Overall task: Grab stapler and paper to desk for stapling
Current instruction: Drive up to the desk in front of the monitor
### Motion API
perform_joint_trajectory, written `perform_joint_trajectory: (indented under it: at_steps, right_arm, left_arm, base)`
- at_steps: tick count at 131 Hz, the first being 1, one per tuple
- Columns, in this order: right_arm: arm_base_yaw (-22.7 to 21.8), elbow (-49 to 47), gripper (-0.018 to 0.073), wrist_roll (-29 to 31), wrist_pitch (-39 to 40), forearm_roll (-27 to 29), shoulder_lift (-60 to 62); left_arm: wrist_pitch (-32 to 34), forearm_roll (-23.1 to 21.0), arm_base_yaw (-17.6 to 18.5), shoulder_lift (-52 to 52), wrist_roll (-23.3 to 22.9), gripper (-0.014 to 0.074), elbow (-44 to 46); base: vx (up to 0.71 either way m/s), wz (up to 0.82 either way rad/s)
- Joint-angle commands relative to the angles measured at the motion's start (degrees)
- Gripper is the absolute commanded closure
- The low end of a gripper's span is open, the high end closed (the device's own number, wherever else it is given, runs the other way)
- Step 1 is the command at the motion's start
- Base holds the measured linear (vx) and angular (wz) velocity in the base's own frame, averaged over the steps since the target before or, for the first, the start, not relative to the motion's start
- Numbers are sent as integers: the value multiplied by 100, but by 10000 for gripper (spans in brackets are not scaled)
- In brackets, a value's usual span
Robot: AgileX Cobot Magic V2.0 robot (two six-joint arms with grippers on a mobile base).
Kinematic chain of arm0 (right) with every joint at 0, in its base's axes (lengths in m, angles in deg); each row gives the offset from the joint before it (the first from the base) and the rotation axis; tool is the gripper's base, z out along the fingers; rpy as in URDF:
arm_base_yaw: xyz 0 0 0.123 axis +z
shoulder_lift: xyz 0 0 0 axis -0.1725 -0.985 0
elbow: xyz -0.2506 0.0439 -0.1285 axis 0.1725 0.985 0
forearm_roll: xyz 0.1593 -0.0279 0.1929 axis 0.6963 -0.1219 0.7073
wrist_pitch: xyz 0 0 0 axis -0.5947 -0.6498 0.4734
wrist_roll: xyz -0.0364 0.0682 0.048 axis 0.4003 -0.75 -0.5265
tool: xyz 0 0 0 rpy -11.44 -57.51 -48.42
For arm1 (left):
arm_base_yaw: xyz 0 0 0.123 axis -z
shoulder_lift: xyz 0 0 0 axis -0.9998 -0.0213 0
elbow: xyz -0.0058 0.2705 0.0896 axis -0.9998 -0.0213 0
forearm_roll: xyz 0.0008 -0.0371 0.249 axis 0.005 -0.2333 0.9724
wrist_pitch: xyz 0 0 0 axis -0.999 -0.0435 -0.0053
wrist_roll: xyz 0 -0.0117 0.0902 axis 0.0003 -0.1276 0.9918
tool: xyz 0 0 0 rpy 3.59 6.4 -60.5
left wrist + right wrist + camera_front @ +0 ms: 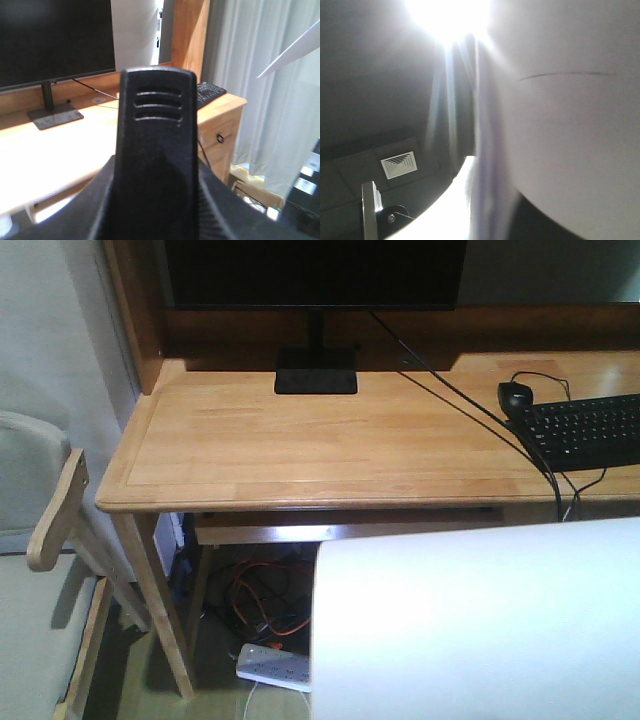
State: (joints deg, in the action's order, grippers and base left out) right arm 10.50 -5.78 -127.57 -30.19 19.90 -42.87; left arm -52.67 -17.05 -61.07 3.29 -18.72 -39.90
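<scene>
The black stapler [156,130], with three slots in its end, fills the middle of the left wrist view. My left gripper [157,212] is shut on it, one dark finger on each side, in front of the desk [45,145]. The white paper [480,625] hangs at the lower right of the front view, below the desk [300,440] edge. In the right wrist view the paper [560,125] covers the right half. My right gripper [487,222] points at the ceiling, shut on the sheet, its fingers mostly hidden. A corner of the paper [295,50] shows in the left wrist view.
A black monitor [310,270] on a stand stands at the back of the desk. A black mouse [515,395] and keyboard [590,430] with cables lie at the right. A chair [50,510] stands left. Beneath the desk lies a power strip [272,665].
</scene>
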Motion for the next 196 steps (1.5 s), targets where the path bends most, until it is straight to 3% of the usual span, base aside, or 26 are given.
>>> perform_joint_trajectory:
  at_steps: [1,196]
  right_arm:
    - [-2,-161,565,57,156,64,-77]
    - [-2,-161,565,57,155,59,-77]
  left_arm:
    - [677,-139,23,-89,7,596,162]
    - [677,-139,23,-89,7,596,162]
  base:
    - [35,-9]
    - [23,2]
